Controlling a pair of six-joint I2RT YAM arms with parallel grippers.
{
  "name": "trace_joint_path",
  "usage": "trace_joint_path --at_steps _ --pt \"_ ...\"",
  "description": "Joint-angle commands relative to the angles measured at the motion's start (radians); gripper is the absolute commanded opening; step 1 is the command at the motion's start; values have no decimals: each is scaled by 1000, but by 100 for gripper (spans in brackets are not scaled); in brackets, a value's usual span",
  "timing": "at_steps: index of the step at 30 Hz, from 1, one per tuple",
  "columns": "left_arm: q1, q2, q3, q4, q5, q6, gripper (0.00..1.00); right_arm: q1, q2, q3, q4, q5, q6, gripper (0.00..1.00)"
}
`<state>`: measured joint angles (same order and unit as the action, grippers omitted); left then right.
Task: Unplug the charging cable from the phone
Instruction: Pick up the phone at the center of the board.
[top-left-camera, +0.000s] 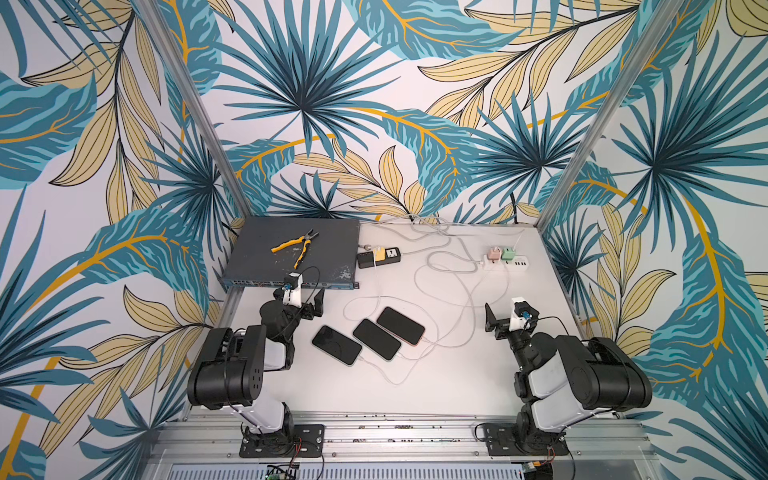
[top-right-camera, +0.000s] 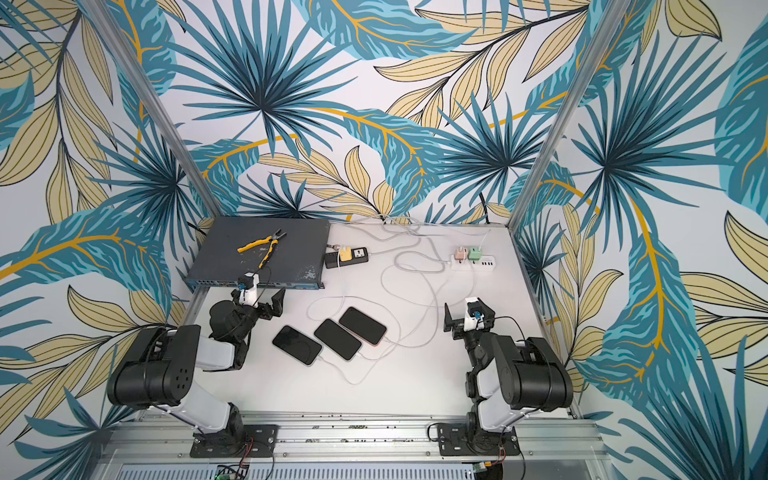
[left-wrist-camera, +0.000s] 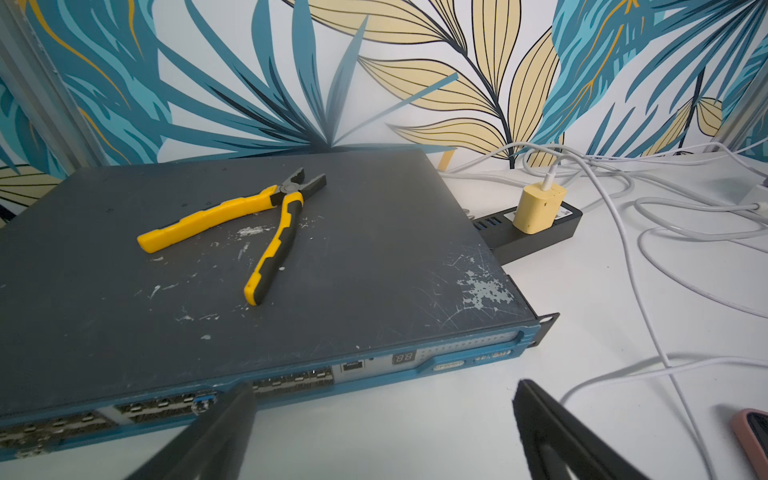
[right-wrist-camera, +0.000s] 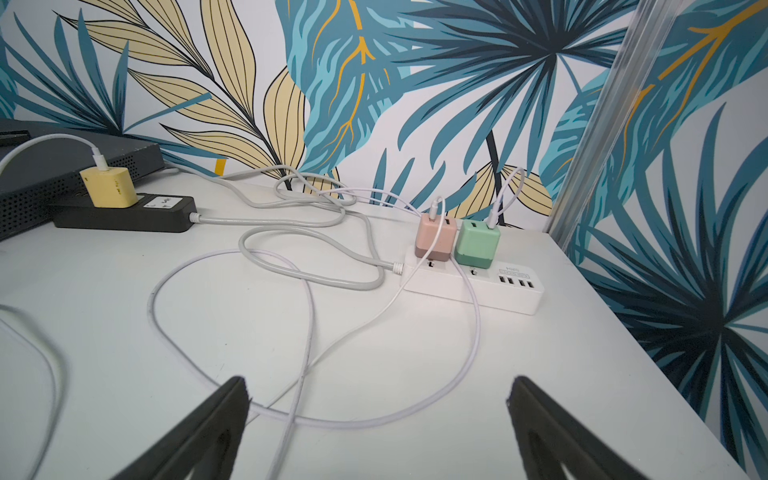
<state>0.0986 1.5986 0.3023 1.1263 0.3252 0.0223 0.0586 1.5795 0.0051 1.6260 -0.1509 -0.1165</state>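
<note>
Start; nothing held. Left gripper (left-wrist-camera: 384, 386) spread, left of phones (top-left-camera: 376, 339); right gripper (right-wrist-camera: 376, 384) spread, right of them. Next, likely: pin one, pinch cable (right-wrist-camera: 311, 328) at plug, pull.

1. Bright, even light fills the scene; the white table (top-left-camera: 415, 386) carries only faint, soft shadows.
2. Top views stretch at the edges.
3. Wrist views soften in the near foreground.

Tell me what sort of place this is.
Likely a robot test cell set up as an electronics bench: leaf-print walls enclose a white table holding a network switch, pliers, and three phones cabled to power strips.
</note>
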Motion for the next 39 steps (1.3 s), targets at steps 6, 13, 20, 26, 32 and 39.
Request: trace_joint_path --at_steps 6,13,20,26,32,39 --pt "-8 -19 26 -45 27 22 100 -3 5 -34 249 -9 -8 100" --pt "-8 -19 -3 9 44 27 100 -2 -76 -53 225 37 13 100" --pt "-8 -29 -34 65 33 23 100 1 -489 101 -503 -2 48 100" --pt "-8 -101 -33 0 -7 7 100 15 -589 290 -921 -110 91 100" --pt "-8 -157 14 -138 29 19 100 76 -500 531 -1271 -170 152 100" --pt "-1 -193 91 -321 119 32 100 242 -289 846 -1687 -78 112 100"
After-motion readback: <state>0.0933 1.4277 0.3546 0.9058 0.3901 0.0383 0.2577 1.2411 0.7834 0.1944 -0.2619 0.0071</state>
